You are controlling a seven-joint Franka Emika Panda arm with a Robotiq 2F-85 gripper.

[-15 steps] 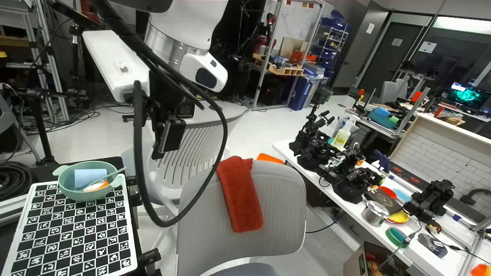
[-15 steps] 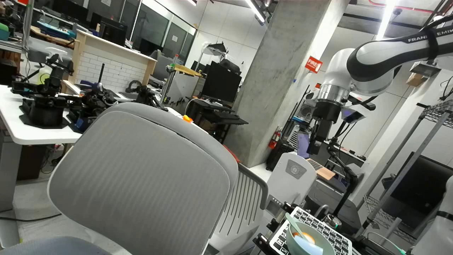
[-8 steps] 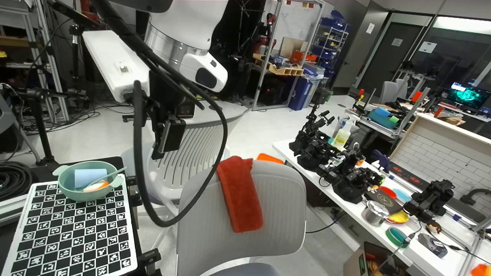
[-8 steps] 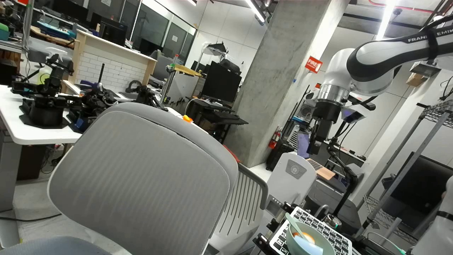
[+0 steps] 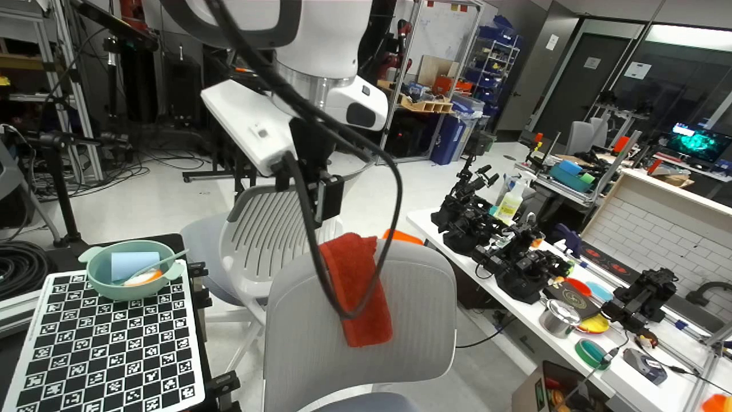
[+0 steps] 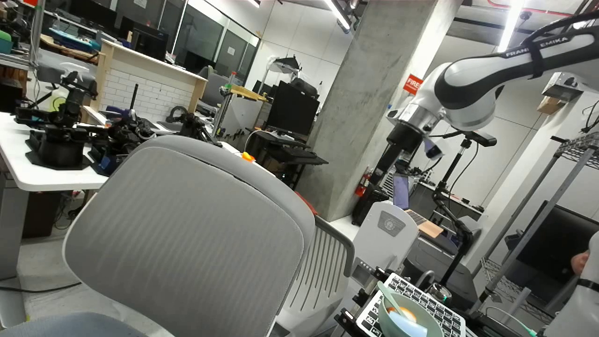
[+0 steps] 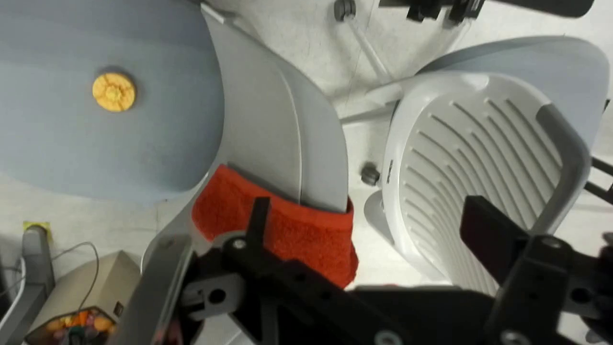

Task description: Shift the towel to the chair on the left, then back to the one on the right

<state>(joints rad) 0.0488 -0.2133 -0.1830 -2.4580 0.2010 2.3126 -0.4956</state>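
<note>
A red towel point(image 5: 351, 274) hangs folded over the top of the grey chair's backrest point(image 5: 420, 309). In the wrist view the towel point(image 7: 306, 235) wraps the edge of that backrest point(image 7: 258, 105); in an exterior view only a red sliver of towel point(image 6: 306, 202) shows behind the grey chair point(image 6: 196, 224). A white slatted chair point(image 5: 263, 234) stands beside it, also in the wrist view point(image 7: 479, 153). My gripper point(image 7: 368, 215) is open and empty above the chairs, one finger over the towel and one over the slatted chair. The gripper point(image 5: 326, 197) hangs above and behind the towel.
A green bowl point(image 5: 128, 289) with a blue cup sits on a checkered board point(image 5: 114, 349). A white table point(image 5: 514, 320) holds black robot arms and dishes. A yellow disc point(image 7: 114, 92) lies on the grey chair's seat. A cable loop point(image 5: 394, 171) hangs from my arm.
The arm was still between the two earlier frames. Since then my gripper has moved sideways toward the towel and tilted. The towel and the chairs have not moved.
</note>
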